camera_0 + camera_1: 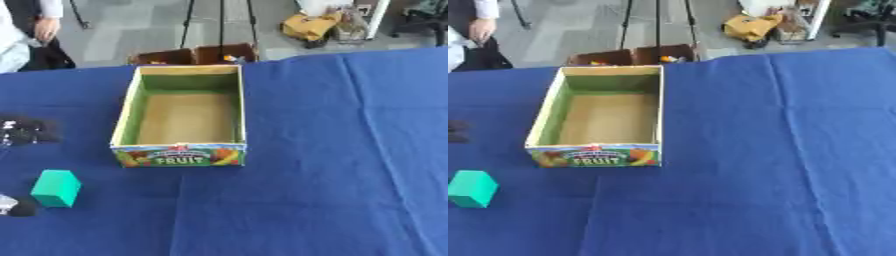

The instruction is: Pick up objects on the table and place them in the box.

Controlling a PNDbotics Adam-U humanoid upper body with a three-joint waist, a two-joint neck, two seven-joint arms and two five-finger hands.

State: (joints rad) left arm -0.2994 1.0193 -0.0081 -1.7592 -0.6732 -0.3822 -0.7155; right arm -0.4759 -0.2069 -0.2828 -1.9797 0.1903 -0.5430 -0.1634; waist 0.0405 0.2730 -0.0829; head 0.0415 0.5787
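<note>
Desk: blue cloth, creased. Near left: teal block. Left edge: left hand, dark; fingers cannot be told. Centre: box, open, marked FRUIT. Beyond: grey floor, tripod legs, yellow bag.

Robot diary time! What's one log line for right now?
box: empty, open | green block: on cloth, left of box | left robot hand: by left edge, holding nothing | right robot hand: unseen
</note>
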